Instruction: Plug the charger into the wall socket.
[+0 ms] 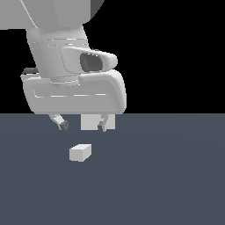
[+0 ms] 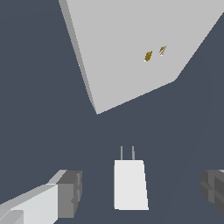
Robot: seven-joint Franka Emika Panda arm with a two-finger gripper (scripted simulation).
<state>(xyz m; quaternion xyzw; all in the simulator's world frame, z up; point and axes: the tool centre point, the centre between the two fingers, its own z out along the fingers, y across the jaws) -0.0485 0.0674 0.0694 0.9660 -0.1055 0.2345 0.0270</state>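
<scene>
Lying on the floor beneath the wide-spread, empty pincer, between its fingers, the charger is being judged light, rigid and smooth (prongs aimed at the wall socket beyond); its flat side faces are being favoured for gripping.

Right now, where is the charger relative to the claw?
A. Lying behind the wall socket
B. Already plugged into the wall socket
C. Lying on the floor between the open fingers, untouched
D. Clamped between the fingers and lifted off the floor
C: in the wrist view the charger lies on the floor in the gap of the open claw, clear of both fingers, prongs aimed at the wall socket.
</scene>
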